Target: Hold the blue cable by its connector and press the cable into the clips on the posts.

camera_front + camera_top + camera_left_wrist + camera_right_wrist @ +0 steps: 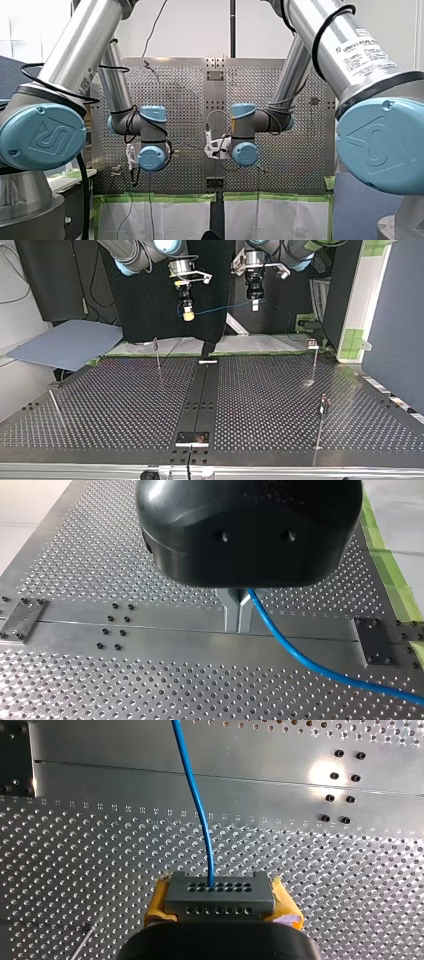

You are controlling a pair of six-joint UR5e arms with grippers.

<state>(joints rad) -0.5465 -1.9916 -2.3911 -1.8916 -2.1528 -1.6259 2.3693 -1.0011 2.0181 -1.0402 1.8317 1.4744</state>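
Observation:
The thin blue cable (220, 308) hangs stretched between my two grippers, high above the perforated table (125, 405). My left gripper (239, 615) has its metal fingers shut on the cable (300, 655), which trails away to one side. My right gripper (220, 892) has its yellow pads (159, 900) shut on the dark grey connector block (220, 901), and the cable (197, 795) runs straight ahead out of it. In the top view my right gripper (187, 315) is left of centre and my left gripper (255, 305) right of centre. Neither is near a post.
Thin posts stand on the table: one at the back left of the top view (157, 354), one at the back right (314, 360), one at the near right (321, 415), and a leaning one at the far left (55, 405). A dark centre rail (202, 390) runs down the middle.

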